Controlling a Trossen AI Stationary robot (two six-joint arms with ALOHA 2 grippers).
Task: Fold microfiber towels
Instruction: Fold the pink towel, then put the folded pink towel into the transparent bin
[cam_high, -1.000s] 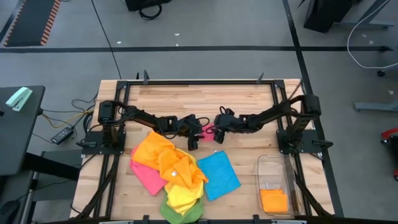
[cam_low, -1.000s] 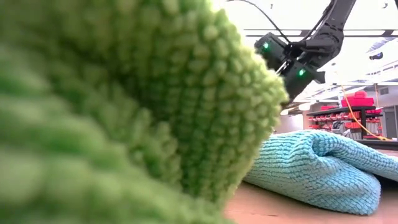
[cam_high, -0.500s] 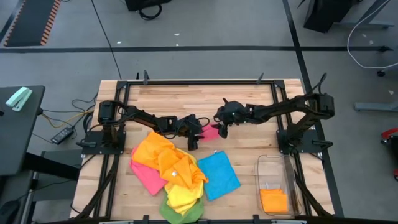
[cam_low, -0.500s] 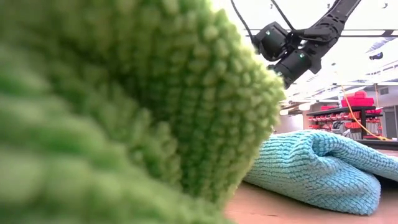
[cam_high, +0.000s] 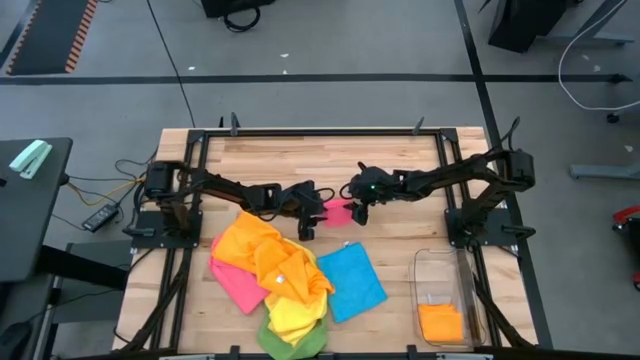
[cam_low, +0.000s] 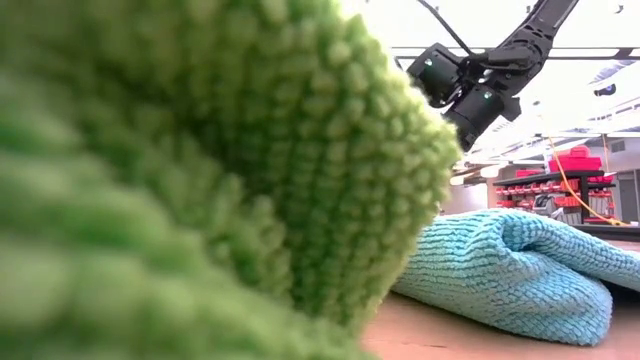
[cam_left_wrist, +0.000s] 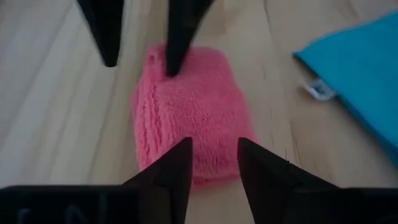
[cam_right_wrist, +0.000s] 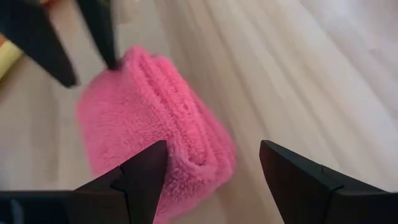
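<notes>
**both grippers poised over a folded pink towel**

here we are at the middle of the high view, where a small folded pink towel (cam_high: 338, 212) lies on the wooden table (cam_high: 400, 160) between the two arms. the left gripper (cam_high: 306, 226) comes in from the left of the frame, the right gripper (cam_high: 357, 213) from the right, and they face each other across that little pink packet.

from the left wrist view the left fingers (cam_left_wrist: 171, 171) stand partly apart with nothing between them, just short of the towel's near edge. the right wrist view shows the right fingers (cam_right_wrist: 144, 171) spread wide, also empty, over the thick end of the towel (cam_right_wrist: 155, 134) with its layered folds showing.

so the fold on this one looks done, or nearly (the packet sits compact and squared off). my read: the step in hand is finishing it off and getting it moved.

the rest waits at the lower centre of the high view: a heap of orange (cam_high: 255, 250), pink, yellow and green towels, and a blue towel (cam_high: 350, 282) flat just to its right. at the lower right, the clear bin (cam_high: 428, 270) already holds an orange folded towel (cam_high: 440, 322).

next move, as i judge it: one gripper must come down, close across the whole thickness of the packet so the layers stay together, and carry it toward the bin.
</notes>
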